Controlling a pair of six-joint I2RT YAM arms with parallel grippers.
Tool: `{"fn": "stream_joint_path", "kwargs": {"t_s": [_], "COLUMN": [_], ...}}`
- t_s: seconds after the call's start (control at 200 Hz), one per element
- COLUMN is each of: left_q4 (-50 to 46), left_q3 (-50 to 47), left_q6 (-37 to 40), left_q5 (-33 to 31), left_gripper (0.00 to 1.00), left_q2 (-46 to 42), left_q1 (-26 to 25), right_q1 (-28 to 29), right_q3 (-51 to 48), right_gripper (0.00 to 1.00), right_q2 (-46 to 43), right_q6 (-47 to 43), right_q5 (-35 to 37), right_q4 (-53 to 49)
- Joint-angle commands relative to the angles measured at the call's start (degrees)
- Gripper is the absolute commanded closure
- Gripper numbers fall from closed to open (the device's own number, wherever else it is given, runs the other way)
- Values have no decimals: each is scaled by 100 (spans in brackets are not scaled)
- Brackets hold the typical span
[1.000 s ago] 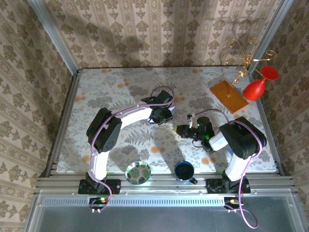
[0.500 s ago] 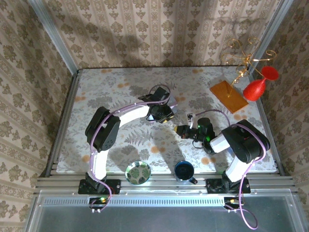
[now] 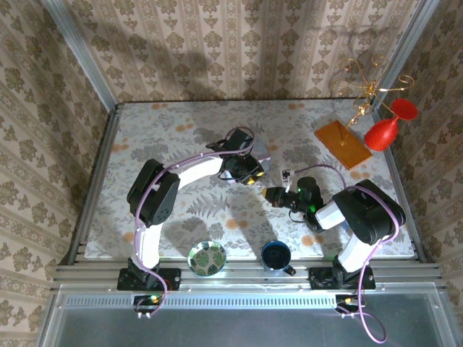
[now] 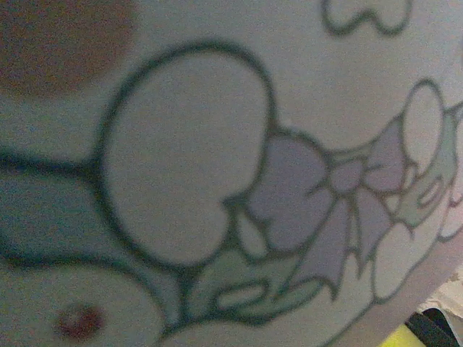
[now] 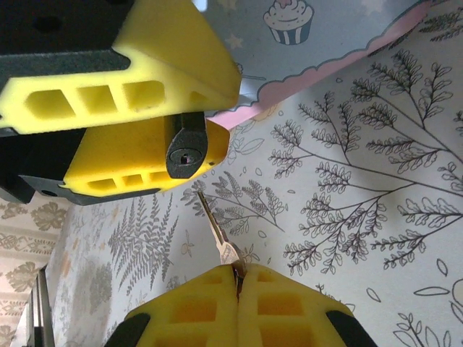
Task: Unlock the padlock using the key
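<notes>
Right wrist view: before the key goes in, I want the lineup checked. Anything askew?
The key, pinched in the right gripper, slants; its tip sits below the padlock keyhole, not in it. Nothing else stands out.

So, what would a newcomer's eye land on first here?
The padlock clamped in the left gripper's yellow fingers, keyhole facing the right wrist camera, with the key pinched in the shut right gripper, its tip near but not in the keyhole. From above, both arms meet mid-table; a red goblet sits back right.
</notes>
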Motion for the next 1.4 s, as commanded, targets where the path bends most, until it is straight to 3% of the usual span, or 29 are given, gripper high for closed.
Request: {"fn": "stream_joint_path", "kwargs": {"t_s": [0.0, 0.195, 0.665, 1.396], "left_q4": [277, 320, 334, 386], "left_q3": [-83, -171, -146, -84], "left_q6": [-256, -614, -601, -644], "left_q5": [438, 874, 931, 939], "left_gripper": [100, 100, 100, 100], "left_q2": [-61, 23, 111, 244], "left_q1": [54, 108, 111, 71], "right_q1": [-42, -42, -51, 24], "right_q3": [-81, -145, -219, 507], "right_gripper": [100, 100, 100, 100], "right_q2": [-172, -423, -1645, -1321], "right_q6": [-39, -39, -408, -223], "right_q5": [340, 524, 853, 1064], "right_q4": [177, -2, -1523, -2425]}}
